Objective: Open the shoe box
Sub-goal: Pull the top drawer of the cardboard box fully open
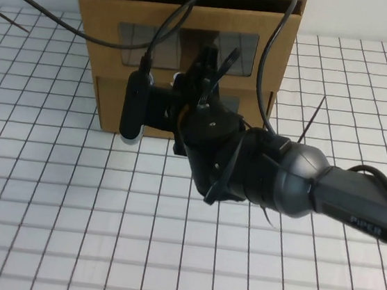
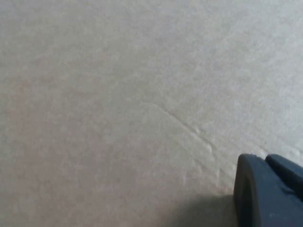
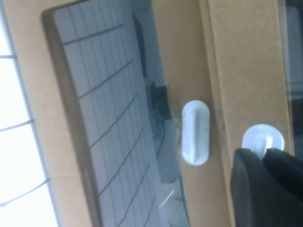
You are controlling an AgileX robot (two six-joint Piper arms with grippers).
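**Shoe box (image 1: 97, 43) with the right claw at its knob**

Nearest me is the gridded counter (image 1: 67, 208), with the right arm reaching out over it. The right claw (image 1: 213, 67) is pressed almost together, its tips at a white knob (image 3: 262, 137). I cannot tell whether it truly pinches the knob. A second knob (image 3: 195, 132) sits just beside the claw, and a clear window panel (image 3: 109, 118) lies beyond that. The shoe box stands upright directly ahead of the claw. Being cardboard, it looks light and fairly stiff, and likely to slide or tip under a hard tug. I'd take it by the knob and pull gently. Farthest off, the left claw (image 2: 262, 163) hangs close to plain cardboard, and I cannot tell whether it is spread or closed.
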